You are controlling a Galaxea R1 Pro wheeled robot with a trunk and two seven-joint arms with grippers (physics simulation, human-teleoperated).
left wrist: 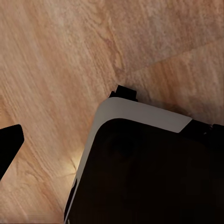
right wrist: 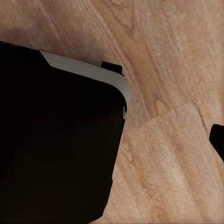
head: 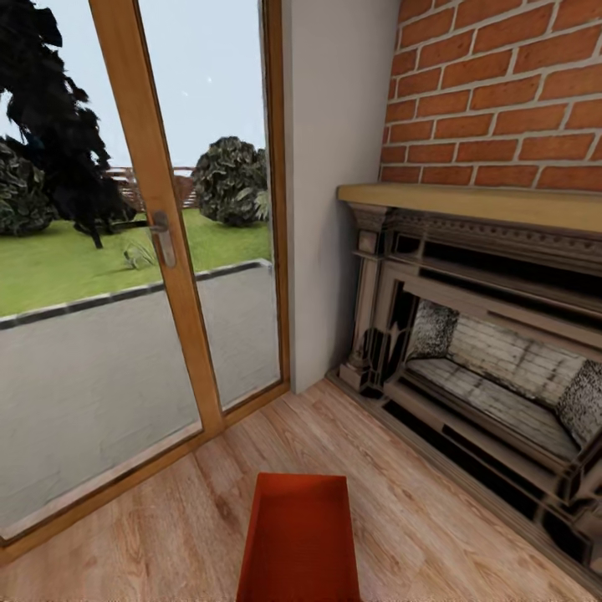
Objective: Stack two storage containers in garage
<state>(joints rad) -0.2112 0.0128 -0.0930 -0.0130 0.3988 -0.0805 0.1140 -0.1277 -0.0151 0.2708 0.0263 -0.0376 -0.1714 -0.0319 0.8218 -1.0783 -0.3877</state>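
Going left to right in the head view: a wood-framed glass door (head: 159,234) looks out onto a paved terrace and lawn, then a plain white wall corner, then the brick fireplace (head: 485,351) under its pale mantel (head: 468,201). This is the living room, so the job is barely begun. One red-orange storage container (head: 299,539) lies on the wood-plank floor (head: 150,535) at the bottom centre of the view, open side up and empty, its near end cut off by the frame edge. It looks to rest on the planks rather than be carried, though the cropped near end makes that uncertain.

The left wrist view looks down on the planks past a dark, pale-edged body, probably part of the robot's base (left wrist: 149,168), with a dark tip at the frame edge that may be a finger of the left claw; whether that claw is open or closed I cannot tell. The right wrist view gives much the same, and the right claw's state is equally unreadable.

Still ahead: both containers to the garage, one set down, the other stacked on it.
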